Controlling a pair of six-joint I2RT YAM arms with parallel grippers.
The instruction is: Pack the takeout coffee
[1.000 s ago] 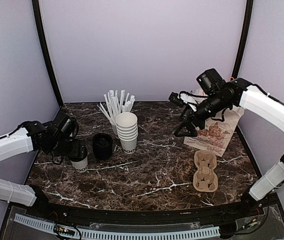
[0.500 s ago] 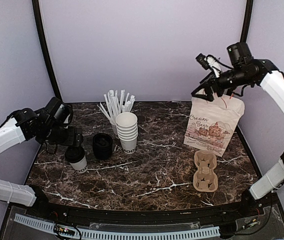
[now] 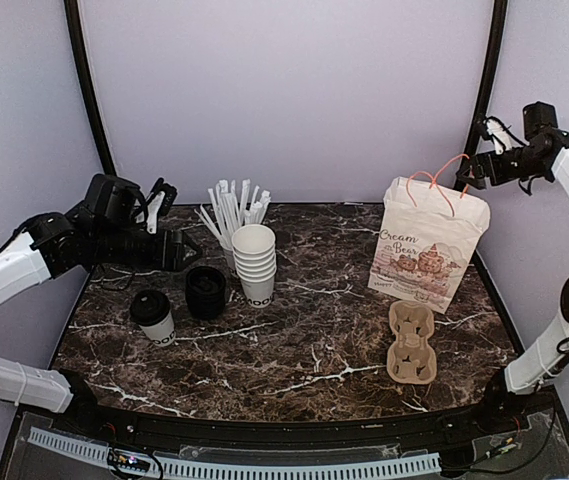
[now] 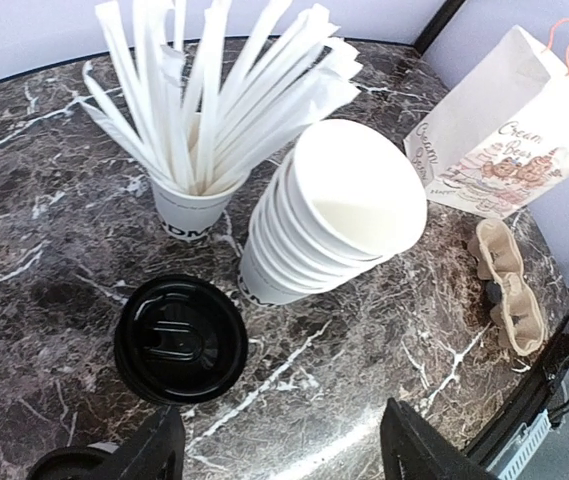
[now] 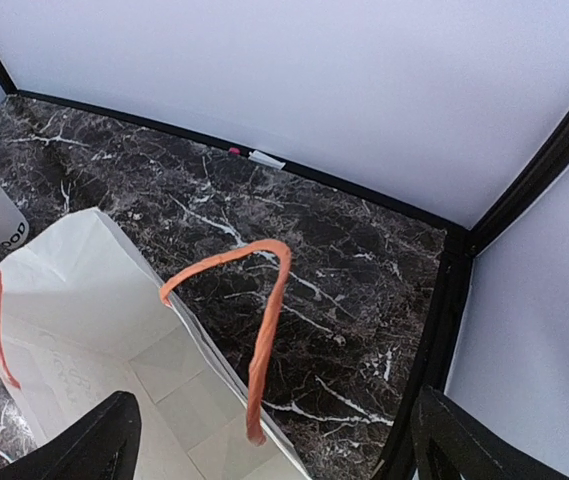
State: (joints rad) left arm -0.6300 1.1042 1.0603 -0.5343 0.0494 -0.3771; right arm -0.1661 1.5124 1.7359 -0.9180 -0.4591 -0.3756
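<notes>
Takeout coffee (image 3: 152,316): upright on the marbled surface (image 3: 314,370), 9 o'clock side. White paper body, glossy black plastic lid, long axis vertical. Left gripper (image 3: 186,256) hangs above, partly open, empty; cup lies at its 7 o'clock, this arm nearer. Right gripper (image 3: 472,158) wide, empty, beside the orange handles of the white paper bag (image 3: 429,245), 3 o'clock, mouth open

Lab test booth: plain lilac walls (image 3: 284,100), black corner posts (image 3: 91,100), marble-look tabletop (image 3: 314,350), white robot arms (image 3: 9,275).
</notes>
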